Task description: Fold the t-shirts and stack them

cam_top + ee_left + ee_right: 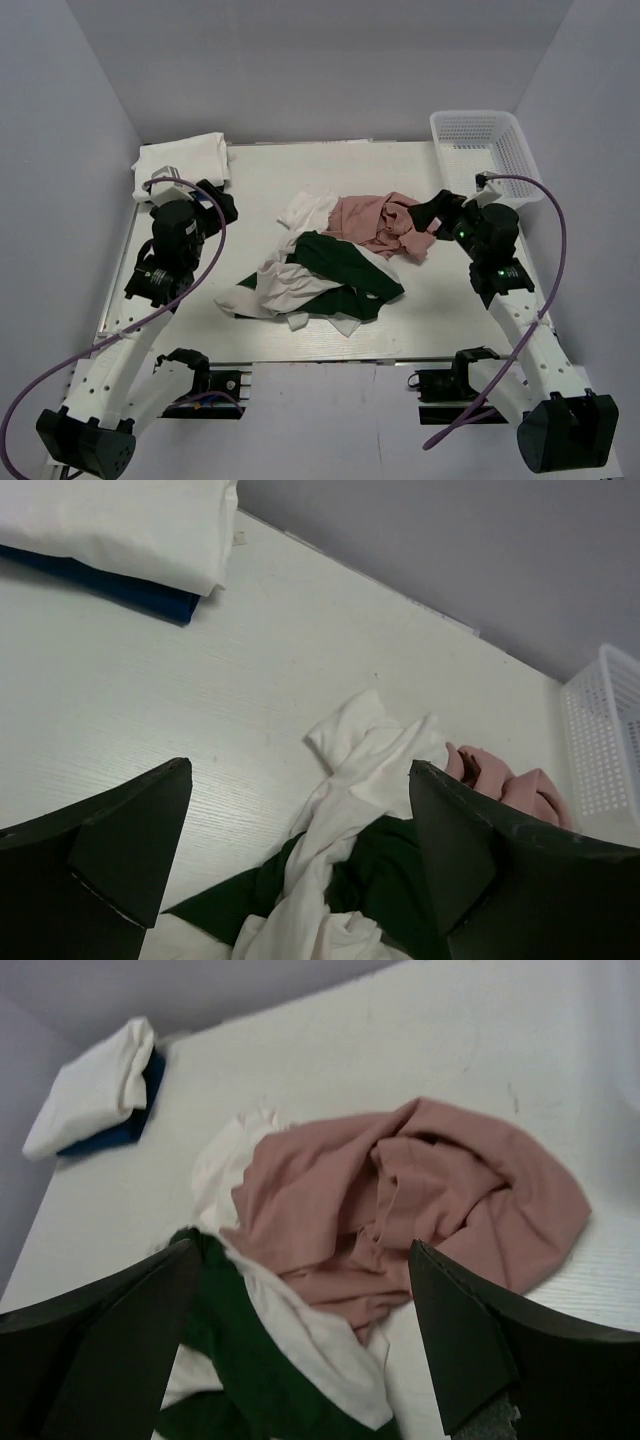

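Left gripper (pixel 217 203) jaws spread wide, nothing between them. It sits at 9 o'clock of the table (pixel 270 180), just on the 5 o'clock side of the folded stack. In the left wrist view (pixel 300 770) its fingers frame bare tabletop and the near end of the loose pile.

Right gripper (pixel 436 211) jaws also spread wide, gripping nothing. It is at 3 o'clock, at the edge of the pink t-shirt (pixel 375 222). From the right wrist view (pixel 302 1250) the pink t-shirt (pixel 420 1190) lies bunched directly ahead between the fingers. Contact with the cloth: cannot tell.

Loose pile at table centre, unfolded:
- pink t-shirt, at 2 o'clock of the heap, crumpled.
- dark green t-shirt (pixel 345 270) (pixel 390 880) (pixel 240 1360), at 6 o'clock, tangled among the whites.
- white t-shirts (pixel 290 285) (pixel 370 760) (pixel 215 1165), strewn from 11 to 7 o'clock, one running over the green.

Folded white t-shirt (pixel 180 158) (pixel 110 525) (pixel 95 1090) in the 10 o'clock corner, well apart from the pile. It rests on a dark blue folded cloth (pixel 130 590) (pixel 135 1125).

White mesh basket (pixel 480 140) (pixel 600 740) in the 1 o'clock corner.
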Robot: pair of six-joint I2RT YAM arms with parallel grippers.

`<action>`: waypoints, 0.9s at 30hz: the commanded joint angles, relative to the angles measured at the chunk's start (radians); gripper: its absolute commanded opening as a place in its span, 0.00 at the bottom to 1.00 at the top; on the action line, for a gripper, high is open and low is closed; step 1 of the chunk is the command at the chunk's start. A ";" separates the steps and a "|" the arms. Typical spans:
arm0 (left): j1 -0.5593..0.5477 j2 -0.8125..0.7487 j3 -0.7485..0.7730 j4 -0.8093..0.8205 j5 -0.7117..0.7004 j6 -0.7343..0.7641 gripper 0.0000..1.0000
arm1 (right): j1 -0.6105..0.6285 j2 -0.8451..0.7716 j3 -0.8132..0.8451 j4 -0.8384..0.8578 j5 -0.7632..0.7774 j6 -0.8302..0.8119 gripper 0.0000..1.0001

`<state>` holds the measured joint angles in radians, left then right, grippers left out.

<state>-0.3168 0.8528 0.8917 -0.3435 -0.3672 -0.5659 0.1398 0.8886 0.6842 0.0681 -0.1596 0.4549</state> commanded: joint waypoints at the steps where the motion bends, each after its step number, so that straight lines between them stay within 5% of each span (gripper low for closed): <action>1: 0.001 -0.078 0.006 0.000 0.034 -0.006 0.99 | 0.010 0.000 0.069 -0.051 -0.257 -0.080 0.90; 6: 0.001 -0.100 -0.014 0.009 0.044 0.003 0.99 | 0.053 0.009 0.032 0.001 -0.393 -0.177 0.90; 12: 0.001 -0.063 -0.014 -0.031 0.085 0.014 0.99 | 0.248 0.130 0.129 -0.168 -0.046 -0.295 0.90; 19: 0.001 -0.032 -0.043 -0.019 0.100 0.003 0.99 | 0.475 0.501 0.305 -0.269 0.256 -0.337 0.90; 27: 0.001 -0.023 -0.109 -0.009 0.134 0.003 0.99 | 0.553 0.619 0.339 -0.240 0.039 -0.485 0.90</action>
<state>-0.3172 0.8345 0.8211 -0.3576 -0.2546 -0.5652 0.6544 1.5280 0.9855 -0.1848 -0.0360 0.0727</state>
